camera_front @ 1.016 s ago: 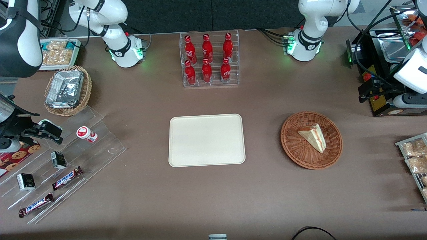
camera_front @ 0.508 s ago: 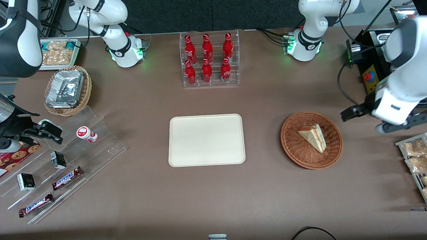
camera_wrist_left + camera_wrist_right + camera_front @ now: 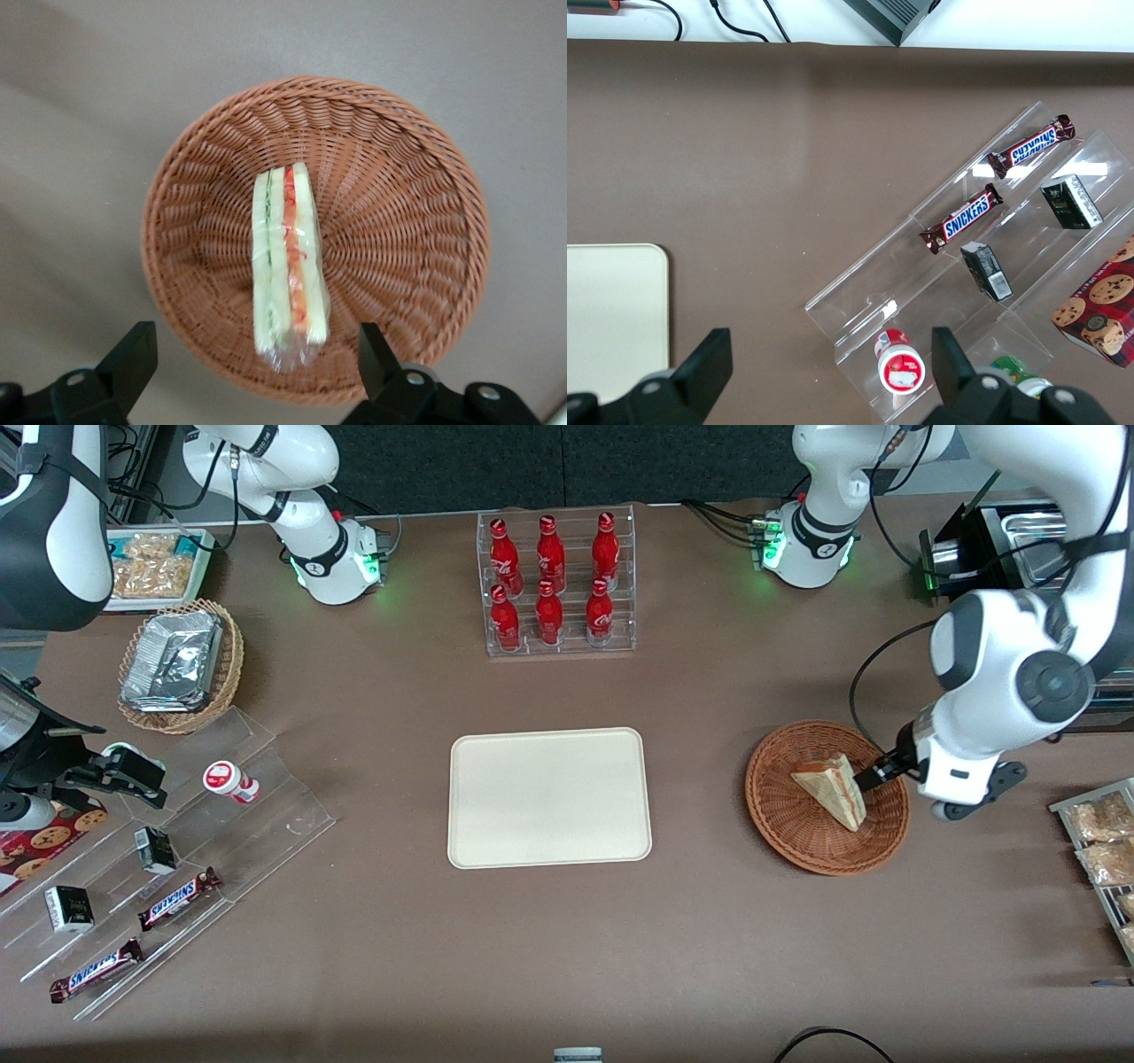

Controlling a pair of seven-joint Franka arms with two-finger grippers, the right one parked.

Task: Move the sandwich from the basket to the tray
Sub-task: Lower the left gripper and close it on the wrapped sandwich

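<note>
Clear-wrapped, the sandwich (image 3: 288, 264) lies mid-basket (image 3: 416, 159), right of centre in the front view. It looks light, soft, slippery; pinch its broad bread faces gently. The gripper (image 3: 252, 376) hovers above, fingers spread.

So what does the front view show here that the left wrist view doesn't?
The front view shows the tray, bare, lying toward the parked arm's end from the basket, plus the rack of red bottles. The left wrist view shows the gripper open above the basket's rim, fingers apart. Both show the sandwich lying in the basket, ungrasped.
</note>
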